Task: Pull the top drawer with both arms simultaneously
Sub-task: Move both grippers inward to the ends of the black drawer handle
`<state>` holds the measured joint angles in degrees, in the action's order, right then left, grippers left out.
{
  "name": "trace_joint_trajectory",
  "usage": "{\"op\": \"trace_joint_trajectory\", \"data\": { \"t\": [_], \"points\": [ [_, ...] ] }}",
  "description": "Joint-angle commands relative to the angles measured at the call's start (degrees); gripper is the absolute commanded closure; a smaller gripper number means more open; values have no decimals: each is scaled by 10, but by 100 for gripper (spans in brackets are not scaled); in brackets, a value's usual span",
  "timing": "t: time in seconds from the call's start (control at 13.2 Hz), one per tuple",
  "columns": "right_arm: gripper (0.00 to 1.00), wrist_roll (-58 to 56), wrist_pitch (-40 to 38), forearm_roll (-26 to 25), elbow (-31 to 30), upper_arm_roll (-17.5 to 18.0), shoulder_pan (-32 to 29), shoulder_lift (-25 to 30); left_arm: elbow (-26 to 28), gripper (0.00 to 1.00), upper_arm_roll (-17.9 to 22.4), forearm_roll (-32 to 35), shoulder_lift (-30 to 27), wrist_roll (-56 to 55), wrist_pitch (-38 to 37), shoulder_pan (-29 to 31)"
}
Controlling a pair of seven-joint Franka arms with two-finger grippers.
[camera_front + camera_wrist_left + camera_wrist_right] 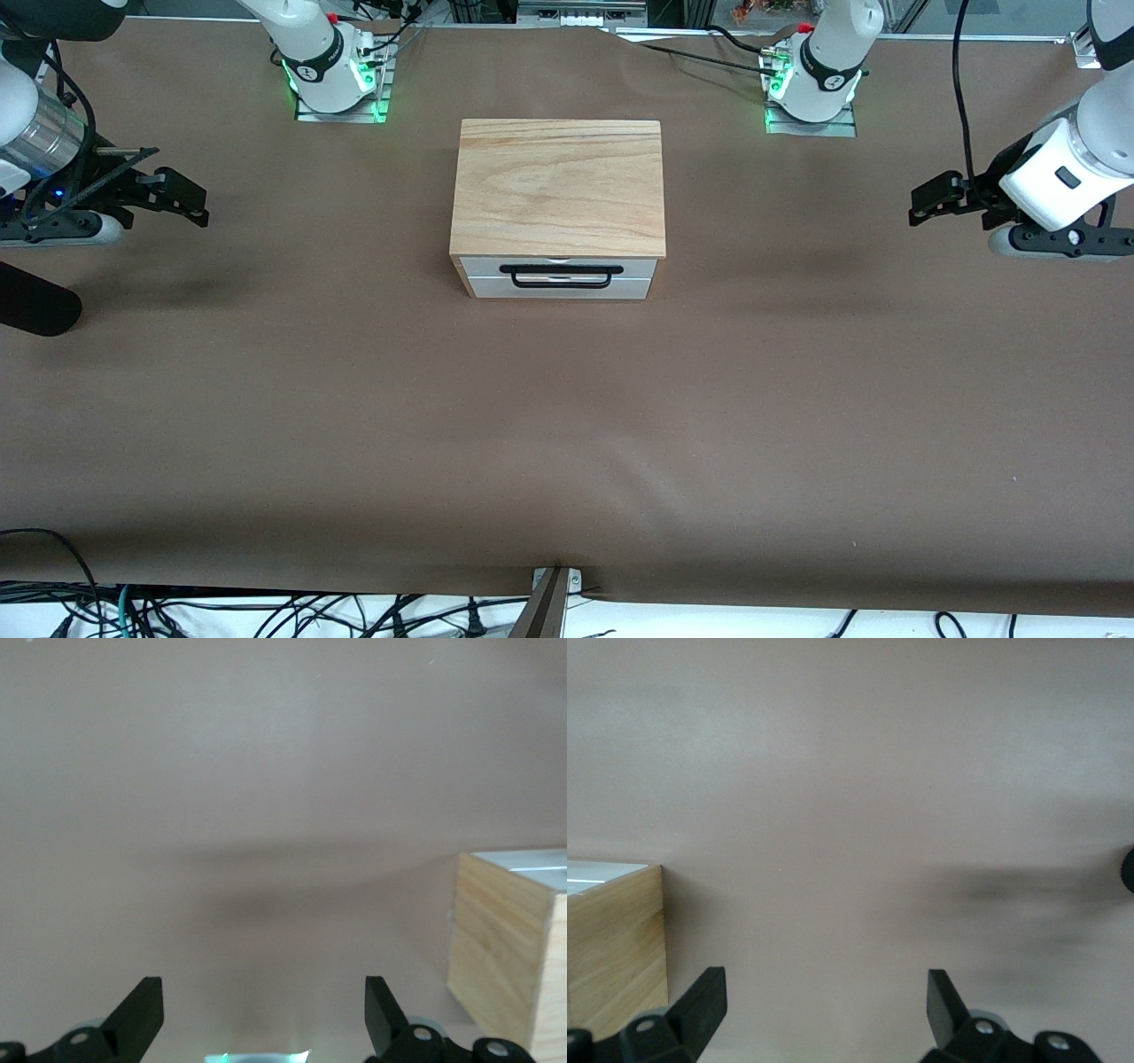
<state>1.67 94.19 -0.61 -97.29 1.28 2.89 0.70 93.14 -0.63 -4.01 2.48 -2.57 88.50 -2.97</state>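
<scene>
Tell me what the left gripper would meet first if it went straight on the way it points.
Probably only the brown table cover: the open left gripper aims at bare cloth, with the light-wood drawer box off to one side.

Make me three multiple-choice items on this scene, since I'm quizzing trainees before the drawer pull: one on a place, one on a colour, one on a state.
1. Where is the left gripper?
A. On the handle
B. Over bare table toward the left arm's end, apart from the wooden box
C. On the box's lid

2. What colour is the top drawer's handle?
A. Black
B. White
C. Red

3. What state is the top drawer in?
A. Pulled fully out
B. Shut, flush with the box front
C. Removed and lying on the table

Answers:
1. B: the front view shows it well clear of the box, and the right gripper mirrors it at the other end.
2. A: a thin black wire runs across the white panel.
3. B: no tray juts out, and both grippers are open and holding nothing.
</scene>
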Motion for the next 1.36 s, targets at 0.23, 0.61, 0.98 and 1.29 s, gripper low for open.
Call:
{"op": "trace_joint_trajectory", "data": {
  "t": [0.23, 0.61, 0.98, 1.29],
  "points": [
    [0, -3, -7, -3, 3, 12, 41, -21, 98, 0, 4, -109, 26, 14, 172, 2],
    [0, -14, -7, 205, 3, 12, 44, -96, 185, 0, -39, -282, 72, 60, 323, -4],
    [0, -100, -1, 429, 2, 12, 48, -202, 179, 0, -82, -430, 125, 97, 325, -8],
    [0, -273, 17, 596, -5, 12, 50, -298, 186, 0, -81, -591, 177, 286, 322, -8]
  ]
}}
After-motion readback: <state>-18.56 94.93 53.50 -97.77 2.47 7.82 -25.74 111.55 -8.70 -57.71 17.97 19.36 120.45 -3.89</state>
